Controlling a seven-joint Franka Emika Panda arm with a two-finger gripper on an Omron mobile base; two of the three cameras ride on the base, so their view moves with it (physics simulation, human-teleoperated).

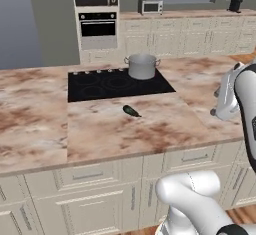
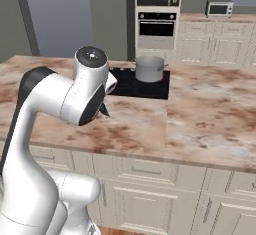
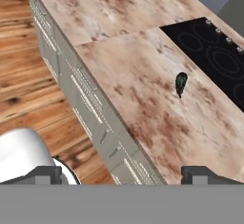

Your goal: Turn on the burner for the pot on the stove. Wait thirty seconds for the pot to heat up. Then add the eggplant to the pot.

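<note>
I have the arm parked off the near edge of the bench (image 1: pixel 150 139), hand raised and looking down across the marble top. In the hand view the two fingers (image 3: pixel 202 174) stand wide apart at the bottom corners with nothing between them, so they are spread and empty.

The eggplant (image 1: pixel 131 111) lies on the bench just in front of the stove (image 1: pixel 90 91), apart from it, near the middle of the slab. From the hand camera the eggplant (image 3: pixel 181 83) sits ahead of the fingers and a little toward the right-hand one, well apart from both. Its long axis runs almost straight away from the hand along the viewing line, with one end tapering to a point on the near side; from the left base view it lies slanted, one end toward the stove and the other toward the front edge.

The pot (image 1: pixel 142 66) stands on the far right zone of the stove, well beyond the eggplant. I see no red glow on any ring, so I judge the burner still needs switching on at the knobs (image 1: pixel 98 71) along the stove's far edge, and that reach is much longer than the reach to the eggplant.
</note>
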